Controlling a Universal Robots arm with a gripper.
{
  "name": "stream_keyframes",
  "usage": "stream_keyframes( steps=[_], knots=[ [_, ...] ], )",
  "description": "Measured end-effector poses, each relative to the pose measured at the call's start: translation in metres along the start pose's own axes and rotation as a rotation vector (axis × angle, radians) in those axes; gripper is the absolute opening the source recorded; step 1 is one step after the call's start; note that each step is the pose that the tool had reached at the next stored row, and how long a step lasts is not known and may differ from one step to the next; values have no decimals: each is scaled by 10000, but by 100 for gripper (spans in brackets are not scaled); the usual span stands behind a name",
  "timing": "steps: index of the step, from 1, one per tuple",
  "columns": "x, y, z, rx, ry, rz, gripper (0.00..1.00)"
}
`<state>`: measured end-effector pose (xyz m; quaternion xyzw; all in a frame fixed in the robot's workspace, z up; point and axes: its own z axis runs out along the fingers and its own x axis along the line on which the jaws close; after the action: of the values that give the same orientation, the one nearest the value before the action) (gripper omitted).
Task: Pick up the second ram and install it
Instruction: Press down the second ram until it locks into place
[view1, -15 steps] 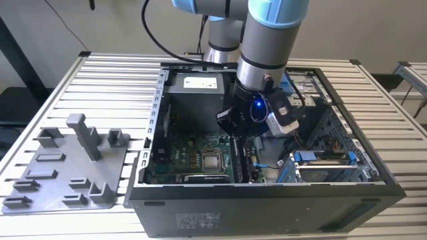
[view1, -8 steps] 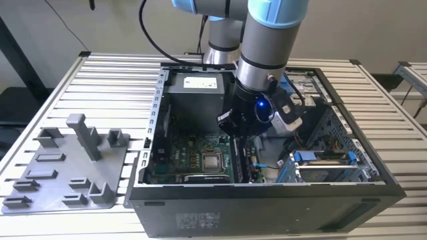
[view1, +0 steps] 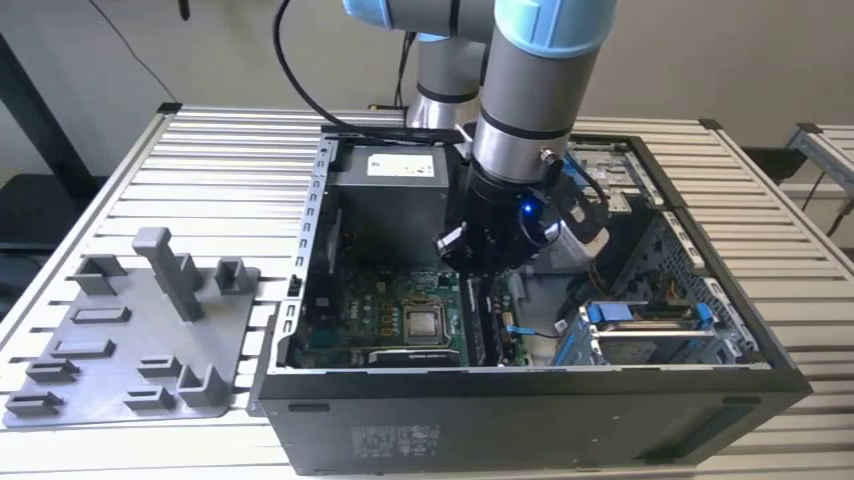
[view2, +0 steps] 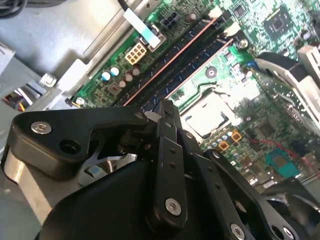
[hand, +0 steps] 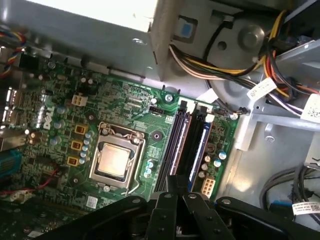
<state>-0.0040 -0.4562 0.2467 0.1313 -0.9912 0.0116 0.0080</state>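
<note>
Closest to the camera in the exterior view is the front of the PC case (view1: 534, 410), with a sticker (view1: 400, 440) at lower centre; the print's too small to read. At lower left the grey holder (view1: 134, 350) on the bench (view1: 227, 160) has no stick in it that I can see, so the pickup looks done.

Further in, the end effector (view1: 470, 268) is down inside the case at mid frame. In both wrist views its tips (view2: 165, 107) (hand: 176, 182) are clenched together right over the memory slots (hand: 190, 145), just beside the processor socket (hand: 114, 161).

I honestly can't pick out the second ram: it's not pinched edge-on between the tips, so probably already sitting in a slot. My guess is we're at the seating stage.

Further back, the power supply (view1: 394, 190) has a white label (view1: 400, 163), and the cables have white tags (hand: 260, 90), none readable.
</note>
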Motion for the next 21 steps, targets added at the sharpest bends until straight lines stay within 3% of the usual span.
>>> stream_keyframes(
  steps=[21],
  knots=[
    [23, 7, 31, 58, -86, -2975, 11]
  ],
)
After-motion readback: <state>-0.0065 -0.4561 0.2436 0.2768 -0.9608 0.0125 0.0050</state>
